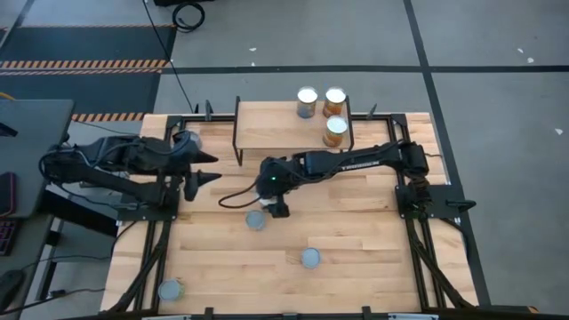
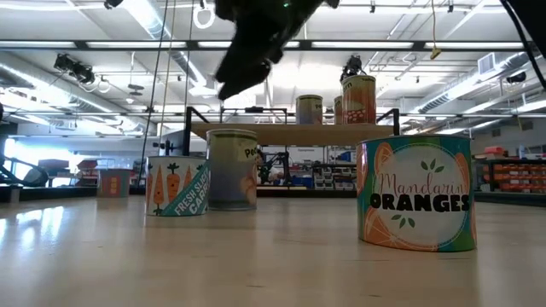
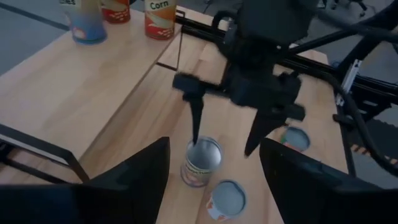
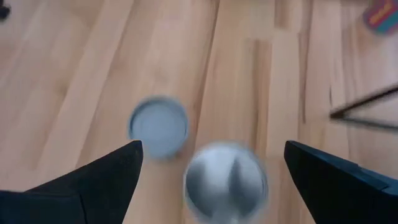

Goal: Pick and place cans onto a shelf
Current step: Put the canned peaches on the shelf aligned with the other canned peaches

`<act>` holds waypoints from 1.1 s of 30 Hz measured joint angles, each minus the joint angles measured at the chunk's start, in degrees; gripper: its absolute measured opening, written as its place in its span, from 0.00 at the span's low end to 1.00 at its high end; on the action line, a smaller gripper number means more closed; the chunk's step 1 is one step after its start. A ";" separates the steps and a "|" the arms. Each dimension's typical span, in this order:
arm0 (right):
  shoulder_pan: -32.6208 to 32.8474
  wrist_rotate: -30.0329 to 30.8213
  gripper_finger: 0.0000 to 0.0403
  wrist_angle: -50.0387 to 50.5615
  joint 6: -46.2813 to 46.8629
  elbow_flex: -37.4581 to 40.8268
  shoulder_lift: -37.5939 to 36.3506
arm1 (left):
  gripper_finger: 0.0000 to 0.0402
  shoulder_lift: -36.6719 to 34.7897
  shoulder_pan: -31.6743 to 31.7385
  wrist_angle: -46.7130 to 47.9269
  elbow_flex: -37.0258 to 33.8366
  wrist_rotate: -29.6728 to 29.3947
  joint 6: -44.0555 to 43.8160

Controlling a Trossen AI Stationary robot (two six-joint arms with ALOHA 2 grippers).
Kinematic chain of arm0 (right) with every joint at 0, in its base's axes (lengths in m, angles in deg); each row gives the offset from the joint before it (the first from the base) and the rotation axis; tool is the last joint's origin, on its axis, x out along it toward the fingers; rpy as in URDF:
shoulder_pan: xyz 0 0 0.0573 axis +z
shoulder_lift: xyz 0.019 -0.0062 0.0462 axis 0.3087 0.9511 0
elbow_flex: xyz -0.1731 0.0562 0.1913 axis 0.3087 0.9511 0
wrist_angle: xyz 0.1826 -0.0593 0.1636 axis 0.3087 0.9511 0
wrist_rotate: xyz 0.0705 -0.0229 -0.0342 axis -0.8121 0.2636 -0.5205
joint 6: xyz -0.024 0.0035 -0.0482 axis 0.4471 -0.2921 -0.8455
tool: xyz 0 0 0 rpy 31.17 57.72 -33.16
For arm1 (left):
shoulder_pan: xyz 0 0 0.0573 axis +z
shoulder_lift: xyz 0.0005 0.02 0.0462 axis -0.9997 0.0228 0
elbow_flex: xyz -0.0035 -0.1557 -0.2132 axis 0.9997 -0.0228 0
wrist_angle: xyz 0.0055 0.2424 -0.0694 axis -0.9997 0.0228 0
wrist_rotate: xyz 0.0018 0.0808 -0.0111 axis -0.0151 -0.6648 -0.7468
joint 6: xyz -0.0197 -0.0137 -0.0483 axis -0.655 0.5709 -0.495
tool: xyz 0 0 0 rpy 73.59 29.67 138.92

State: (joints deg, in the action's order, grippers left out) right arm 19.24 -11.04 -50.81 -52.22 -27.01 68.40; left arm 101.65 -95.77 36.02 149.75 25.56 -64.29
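The right claw hung wide open over a can on the surface, holding nothing.

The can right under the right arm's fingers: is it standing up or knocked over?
Upright. The can stands on its base with its round silver top facing up, between the open fingers of the right gripper.

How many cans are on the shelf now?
3, all at the shelf's right end: two cans side by side at the back, a third can before the right one. None seems hidden.
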 joint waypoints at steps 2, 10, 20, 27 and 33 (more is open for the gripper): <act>-0.02 -0.37 0.99 0.05 0.02 0.02 0.91 | 0.63 -0.03 -0.85 0.06 0.00 -0.02 -0.13; -1.38 0.83 0.99 -0.19 0.61 0.04 4.60 | 0.63 0.08 -4.34 1.74 -0.07 0.09 -1.57; -3.23 -1.47 0.98 2.16 0.44 0.04 8.40 | 0.63 0.15 -4.80 2.06 -0.07 -0.15 -2.99; -3.37 0.41 0.84 2.99 4.78 0.02 8.70 | 0.63 -0.50 -4.72 1.69 -0.07 -5.46 -2.85; -2.83 -0.71 0.77 14.14 8.14 -7.29 4.81 | 0.63 -2.49 -4.60 1.62 2.17 -6.11 0.07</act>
State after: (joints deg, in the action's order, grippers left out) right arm 16.41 -11.75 -36.67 -44.09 -34.30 73.20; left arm 99.15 -100.38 37.64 151.92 19.45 -64.22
